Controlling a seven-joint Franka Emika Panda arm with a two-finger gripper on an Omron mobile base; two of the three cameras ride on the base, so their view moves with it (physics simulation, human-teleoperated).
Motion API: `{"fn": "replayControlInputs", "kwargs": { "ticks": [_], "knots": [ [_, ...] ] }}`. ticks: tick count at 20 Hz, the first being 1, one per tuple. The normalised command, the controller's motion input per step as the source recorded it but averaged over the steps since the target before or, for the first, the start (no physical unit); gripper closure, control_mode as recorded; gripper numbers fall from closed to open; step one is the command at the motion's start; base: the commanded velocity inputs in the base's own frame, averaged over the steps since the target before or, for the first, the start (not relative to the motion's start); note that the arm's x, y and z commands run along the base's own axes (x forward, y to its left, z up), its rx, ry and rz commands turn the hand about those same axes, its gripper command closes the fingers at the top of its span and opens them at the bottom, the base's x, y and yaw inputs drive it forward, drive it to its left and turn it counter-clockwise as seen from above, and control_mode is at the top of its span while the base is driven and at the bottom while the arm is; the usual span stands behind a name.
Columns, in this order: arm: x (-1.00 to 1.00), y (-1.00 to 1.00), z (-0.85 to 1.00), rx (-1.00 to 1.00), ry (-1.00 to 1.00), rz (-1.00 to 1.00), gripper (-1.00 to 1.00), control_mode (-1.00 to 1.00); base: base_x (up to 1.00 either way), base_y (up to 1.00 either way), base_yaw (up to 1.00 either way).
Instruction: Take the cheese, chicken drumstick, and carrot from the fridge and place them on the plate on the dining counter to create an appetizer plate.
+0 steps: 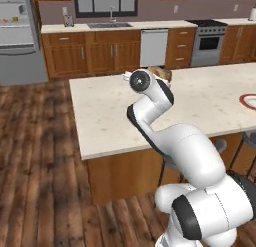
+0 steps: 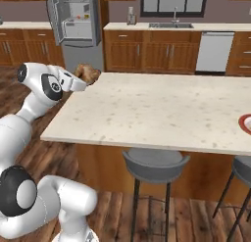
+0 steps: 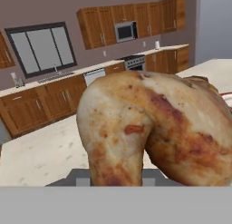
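My gripper (image 2: 82,81) is shut on the chicken drumstick (image 2: 88,73), a lumpy golden-brown piece, and holds it in the air at the left end of the dining counter (image 2: 157,108). The hand view has the drumstick (image 3: 154,128) close up, hiding the fingertips. From the left base view the drumstick (image 1: 161,72) peeks out behind my wrist, over the counter (image 1: 110,111). The red-rimmed plate (image 1: 249,100) sits farther right along the counter, cut by the edge of the right base view (image 2: 245,122). The fridge (image 2: 73,20) stands open behind. The cheese and carrot are small on its shelf.
Two grey stools (image 2: 156,165) (image 2: 242,170) stand at the near side of the island. Against the back wall run a wooden counter with a sink (image 1: 109,25), a dishwasher (image 1: 154,47) and a stove (image 1: 209,41). Wooden floor lies left of the island.
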Motion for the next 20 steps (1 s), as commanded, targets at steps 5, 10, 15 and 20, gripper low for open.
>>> {"fn": "replayControlInputs", "kwargs": {
  "ticks": [5,10,15,20],
  "knots": [
    [0.0,0.0,0.0,0.0,0.0,0.0,1.0,1.0,0.01,-1.0,0.0],
    [0.0,0.0,0.0,0.0,0.0,0.0,1.0,1.0,0.08,-1.0,0.0],
    [0.0,0.0,0.0,0.0,0.0,0.0,1.0,1.0,0.06,-1.0,0.0],
    [0.0,0.0,0.0,0.0,0.0,0.0,1.0,1.0,0.05,-1.0,0.0]
  ]
}}
